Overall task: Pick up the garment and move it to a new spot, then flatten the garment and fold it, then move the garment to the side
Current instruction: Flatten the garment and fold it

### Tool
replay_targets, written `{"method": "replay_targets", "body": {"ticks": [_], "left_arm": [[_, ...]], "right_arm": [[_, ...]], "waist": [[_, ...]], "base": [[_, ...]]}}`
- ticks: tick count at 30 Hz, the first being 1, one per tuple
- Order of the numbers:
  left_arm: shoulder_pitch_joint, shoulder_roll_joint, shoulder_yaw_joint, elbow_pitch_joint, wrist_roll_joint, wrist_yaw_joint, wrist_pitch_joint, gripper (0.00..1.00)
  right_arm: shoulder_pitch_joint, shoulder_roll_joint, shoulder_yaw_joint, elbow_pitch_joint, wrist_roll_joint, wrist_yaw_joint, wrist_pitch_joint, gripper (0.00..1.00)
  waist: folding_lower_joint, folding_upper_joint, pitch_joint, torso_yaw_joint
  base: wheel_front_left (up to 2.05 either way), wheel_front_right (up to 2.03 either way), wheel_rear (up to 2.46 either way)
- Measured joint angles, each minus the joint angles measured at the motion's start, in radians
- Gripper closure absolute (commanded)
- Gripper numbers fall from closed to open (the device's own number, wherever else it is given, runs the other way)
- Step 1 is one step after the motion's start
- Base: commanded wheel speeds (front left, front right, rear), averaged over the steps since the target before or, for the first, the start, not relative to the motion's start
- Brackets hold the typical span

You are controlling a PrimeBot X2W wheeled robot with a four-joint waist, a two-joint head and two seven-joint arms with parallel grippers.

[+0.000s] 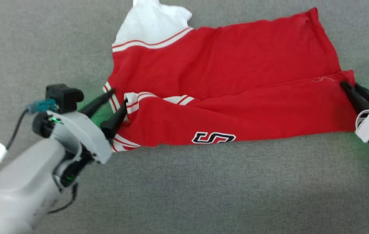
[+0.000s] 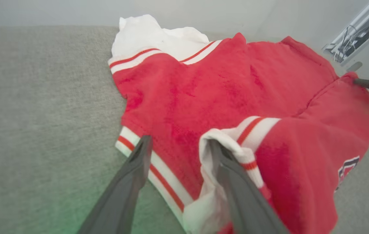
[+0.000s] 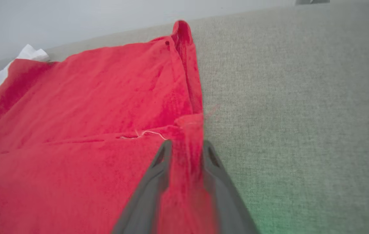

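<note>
We count one garment (image 1: 223,65), two hands, and two long dark fingers on each hand. The garment is a red jersey lying on the grey cloth-covered counter (image 1: 204,182). One white sleeve (image 1: 151,22) shows at its far left corner, and one piece of black, white-outlined lettering (image 1: 213,137) shows on its near edge.

Its long axis runs left to right across the head view. The striped neck-and-sleeve end points to our left and the plain red hem end to our right. The near long edge is lapped over the body as a red band, and the white sleeve points away from us.

The left hand (image 1: 118,98) sits at the garment's left end with its fingers spread wide. In the left wrist view one finger (image 2: 138,156) rests on the red-and-white striped trim. The other finger (image 2: 226,172) is against a turned-over fold of white trim that drapes on it. The cloth between them lies loose, so this hand grips nothing.

The right hand (image 1: 349,84) is at the opposite end, at the near right corner of the hem. Its fingers stand only a little apart, with a strip of red fabric between them (image 3: 187,144). We cannot tell whether they press on it.

The garment spans the whole stretch between the two hands.
</note>
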Motion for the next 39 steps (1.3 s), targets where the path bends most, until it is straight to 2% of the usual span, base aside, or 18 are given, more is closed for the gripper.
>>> {"method": "replay_targets", "body": {"ticks": [4,8,17,20,23,24,27,28,29,30,31,32,36,39], "left_arm": [[-0.042,0.049,-0.030,0.005,0.017,0.000,0.086,0.00],[-0.091,0.090,-0.043,-0.058,0.027,0.053,0.198,0.00],[-0.082,0.166,-0.086,-0.355,-0.086,0.246,0.554,0.00],[-0.056,0.182,-0.102,-0.402,-0.125,0.304,0.628,0.00],[-0.041,0.194,-0.108,-0.408,-0.145,0.327,0.660,0.00],[-0.013,0.194,-0.105,-0.405,-0.194,0.342,0.681,0.00],[0.008,0.193,-0.104,-0.387,-0.218,0.334,0.689,0.00],[0.016,0.193,-0.097,-0.371,-0.238,0.330,0.688,0.04],[0.022,0.191,-0.091,-0.357,-0.255,0.318,0.685,0.16],[0.028,0.187,-0.083,-0.342,-0.270,0.308,0.682,0.33],[0.033,0.183,-0.075,-0.326,-0.283,0.298,0.678,0.58],[0.036,0.178,-0.068,-0.311,-0.295,0.288,0.671,0.98],[0.037,0.164,-0.063,-0.259,-0.306,0.242,0.664,1.00],[0.028,0.151,-0.061,-0.241,-0.308,0.222,0.665,1.00]], "right_arm": [[0.011,-0.013,0.013,0.006,0.013,0.000,-0.041,0.00],[0.032,-0.034,0.024,0.009,0.031,0.000,-0.067,0.00],[0.030,-0.075,0.052,-0.029,0.017,0.000,-0.120,0.00],[0.011,-0.082,0.057,-0.050,-0.007,0.000,-0.146,0.00],[0.003,-0.081,0.063,-0.064,-0.021,0.000,-0.159,0.00],[0.000,-0.078,0.068,-0.074,-0.031,0.000,-0.167,0.00],[0.000,-0.075,0.073,-0.086,-0.038,0.000,-0.169,0.00],[0.000,-0.074,0.075,-0.094,-0.044,0.000,-0.170,0.00],[-0.001,-0.074,0.075,-0.100,-0.048,0.000,-0.170,0.00],[-0.001,-0.074,0.076,-0.104,-0.052,0.000,-0.171,0.00],[-0.001,-0.075,0.076,-0.109,-0.052,0.000,-0.171,0.00],[-0.001,-0.075,0.075,-0.110,-0.053,0.000,-0.170,0.00],[-0.005,-0.082,0.076,-0.109,-0.059,0.000,-0.146,0.00],[-0.017,-0.090,0.090,-0.101,-0.057,0.000,-0.078,0.00]], "waist": [[0.0000,0.0000,-0.035,0.006],[0.0000,0.0000,-0.069,0.014],[0.0000,0.0000,-0.093,0.026],[0.0000,0.0000,-0.087,0.014],[0.0000,0.0000,-0.083,0.003],[0.0000,0.0000,-0.080,-0.010],[0.0000,0.0000,-0.076,-0.024],[0.0000,0.0000,-0.074,-0.031],[0.0000,0.0000,-0.072,-0.038],[0.0000,0.0000,-0.070,-0.045],[0.0000,0.0000,-0.067,-0.052],[0.0000,0.0000,-0.065,-0.058],[0.0000,0.0000,-0.049,-0.071],[0.0000,0.0000,-0.038,-0.071]], "base": [[0.00,0.00,0.00],[0.00,0.00,0.00],[0.00,0.00,0.00],[0.00,0.00,0.00],[0.00,0.00,0.00],[0.00,0.00,0.00],[0.00,0.00,0.00],[0.00,0.00,0.00],[0.00,0.00,0.00],[0.00,0.00,0.00],[0.00,0.00,0.00],[0.00,0.00,0.00],[0.00,0.00,0.00],[0.00,0.00,0.00]]}}
